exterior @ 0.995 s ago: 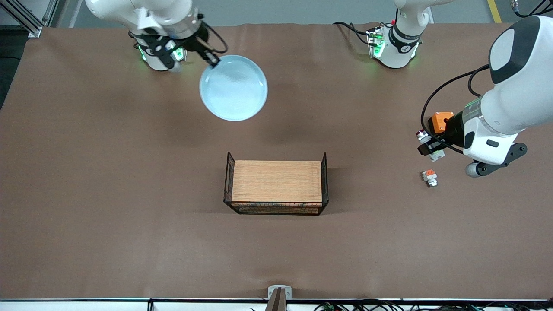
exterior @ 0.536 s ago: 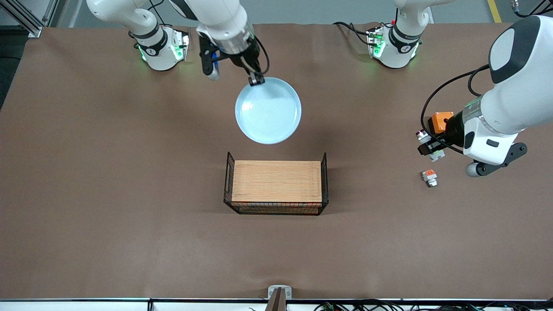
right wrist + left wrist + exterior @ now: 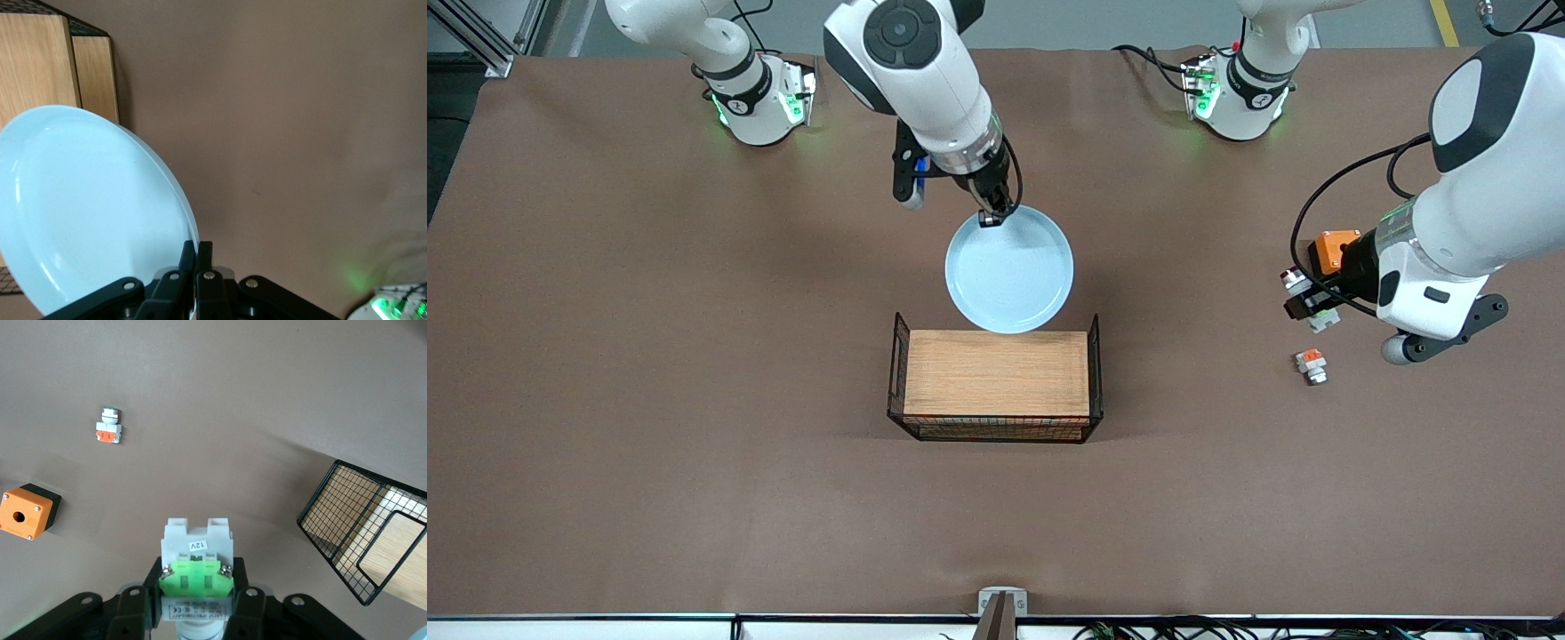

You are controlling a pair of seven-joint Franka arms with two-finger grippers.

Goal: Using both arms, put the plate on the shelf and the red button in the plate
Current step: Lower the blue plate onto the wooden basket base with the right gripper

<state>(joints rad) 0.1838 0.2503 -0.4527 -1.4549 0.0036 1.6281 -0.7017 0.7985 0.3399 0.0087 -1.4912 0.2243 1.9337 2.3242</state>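
My right gripper (image 3: 989, 216) is shut on the rim of the pale blue plate (image 3: 1009, 271) and holds it tilted in the air over the table, its lower edge over the basket's edge that faces the robots. In the right wrist view the fingers (image 3: 197, 250) pinch the plate's rim (image 3: 87, 213). My left gripper (image 3: 1303, 298) is shut on the red button (image 3: 1296, 283) above the table at the left arm's end. In the left wrist view the button's green block and white body (image 3: 197, 570) sit between the jaws; its cap is hidden.
A black wire basket (image 3: 896, 356) with a wooden board in it stands mid-table; it also shows in the left wrist view (image 3: 347, 527). An orange box (image 3: 1332, 249) and a white part with an orange-red top (image 3: 1311, 364) lie on the table near the left gripper.
My right arm has carried the plate from near its own base toward the basket and nearer the front camera. The left arm has hardly moved.
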